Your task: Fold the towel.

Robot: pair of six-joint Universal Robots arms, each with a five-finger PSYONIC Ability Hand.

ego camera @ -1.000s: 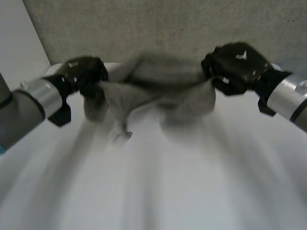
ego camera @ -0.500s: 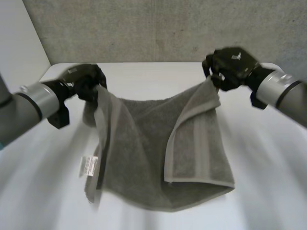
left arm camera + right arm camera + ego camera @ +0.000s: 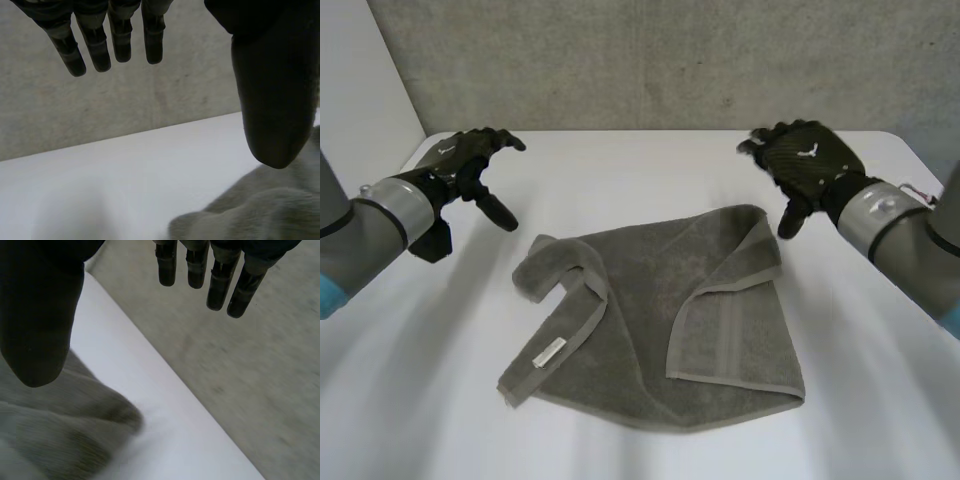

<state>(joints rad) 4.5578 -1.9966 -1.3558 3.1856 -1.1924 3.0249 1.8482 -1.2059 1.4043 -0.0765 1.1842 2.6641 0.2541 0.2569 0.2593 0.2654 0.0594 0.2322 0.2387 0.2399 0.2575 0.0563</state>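
Observation:
A grey towel (image 3: 640, 310) lies rumpled on the white table (image 3: 410, 400), its right part folded over and its left edge rolled, with a white label showing. My left hand (image 3: 470, 160) hovers open beyond the towel's far left corner, holding nothing. In the left wrist view its fingers (image 3: 107, 45) are straight and the towel (image 3: 260, 210) lies below the thumb. My right hand (image 3: 805, 160) hovers open just beyond the towel's far right corner. In the right wrist view its fingers (image 3: 215, 275) are spread, and the towel (image 3: 55, 430) lies under the thumb.
A grey wall (image 3: 650, 60) stands behind the table's far edge. Bare table surface lies on both sides of the towel and in front of it.
Both hands have opened and let go of the towel's far corners. The towel, which hung between them, has dropped onto the table. Both hands have moved slightly down.

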